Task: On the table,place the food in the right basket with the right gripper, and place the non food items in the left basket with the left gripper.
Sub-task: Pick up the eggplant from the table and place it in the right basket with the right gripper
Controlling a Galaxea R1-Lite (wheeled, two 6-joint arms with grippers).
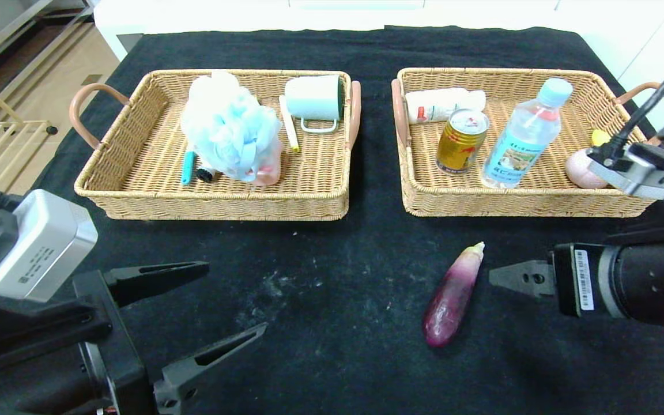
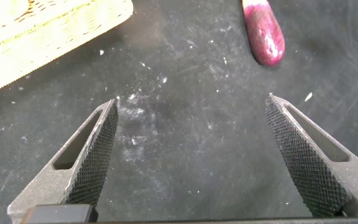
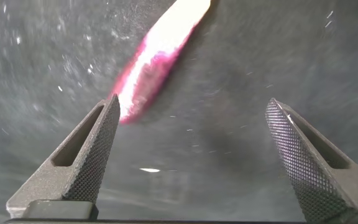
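A long purple eggplant (image 1: pixel 453 294) (image 2: pixel 263 34) (image 3: pixel 157 56) lies on the black table (image 1: pixel 332 346), in front of the right basket (image 1: pixel 516 207). My right gripper (image 1: pixel 505 278) (image 3: pixel 192 98) hovers just right of it, open, with the eggplant's end near one finger. That basket holds a gold can (image 1: pixel 461 141), a clear bottle (image 1: pixel 525 135), a peach (image 1: pixel 583 170) and a bit of yellow banana (image 1: pixel 600 137). The left basket (image 1: pixel 211 207) holds the blue pouf (image 1: pixel 231 135) and a teal-handled item (image 1: pixel 187 167). My left gripper (image 1: pixel 237 295) (image 2: pixel 193 98) stands open over bare cloth.
A pale mug (image 1: pixel 314 98) and a pale stick (image 1: pixel 289 129) lie in the left basket. A white container (image 1: pixel 441 104) lies at the back of the right basket. A corner of the left basket (image 2: pixel 42 37) shows in the left wrist view.
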